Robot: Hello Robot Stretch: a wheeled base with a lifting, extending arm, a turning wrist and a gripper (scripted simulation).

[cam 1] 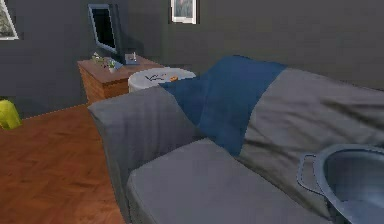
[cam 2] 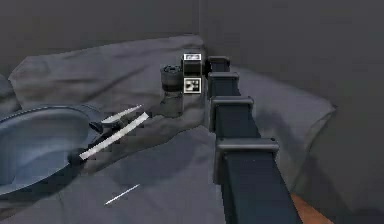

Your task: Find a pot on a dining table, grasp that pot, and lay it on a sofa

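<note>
- The grey-blue round metal pot (cam 1: 352, 185) on the grey fabric sofa (cam 1: 170, 180) runs off the forward view's right and bottom edges, and off the arm side view's left edge.
- Whether the dark two-fingered gripper (cam 2: 105, 138) holds or touches it can't be told.
- At the forward view's left edge, a yellow shape (cam 1: 7, 113) is mostly cut off.
- On the brown wooden cabinet (cam 1: 100, 82), the small objects (cam 1: 106, 62) are too tiny to name.

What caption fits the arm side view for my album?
Robot arm stretched over a grey sofa, fingers near a grey pot resting on it.
</note>
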